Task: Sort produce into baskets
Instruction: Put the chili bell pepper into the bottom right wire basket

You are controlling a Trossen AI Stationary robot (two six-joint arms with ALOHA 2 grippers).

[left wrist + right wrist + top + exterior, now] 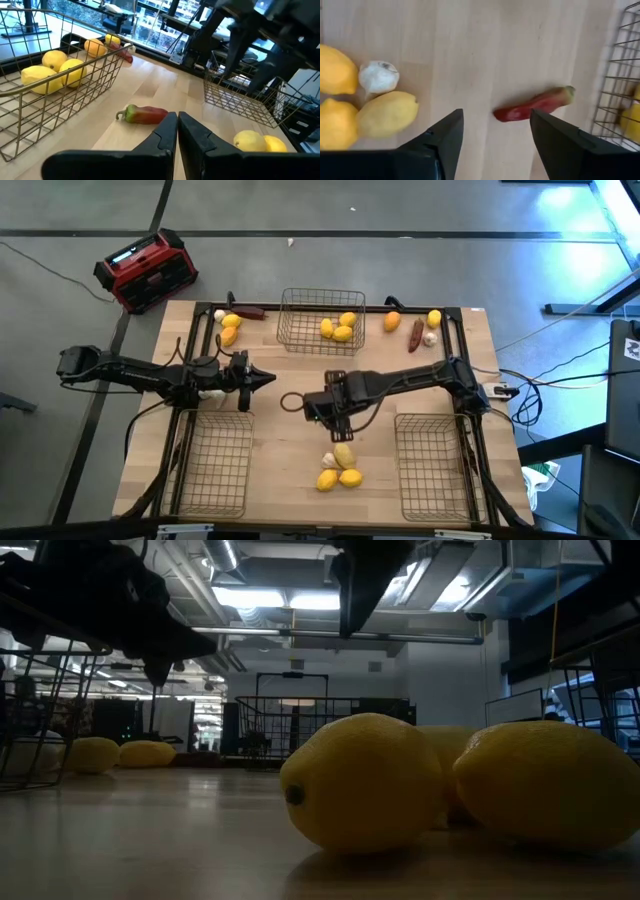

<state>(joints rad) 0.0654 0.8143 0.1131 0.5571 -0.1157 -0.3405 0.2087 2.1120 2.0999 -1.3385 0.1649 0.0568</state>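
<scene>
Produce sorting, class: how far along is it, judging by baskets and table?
Done: three lemons lie in the far basket. In hand: nothing; the right gripper, open, hovers above a red pepper; the left gripper is shut. Left: the near lemons and garlic, the far-edge pieces, both near baskets.

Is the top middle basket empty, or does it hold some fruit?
Not empty. The basket at the table's far edge holds three yellow lemons on its right side; the left wrist view shows them inside the wire wall.

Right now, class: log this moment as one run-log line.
left claw: shut, idle | right claw: open above chili | top basket: three lemons
</scene>
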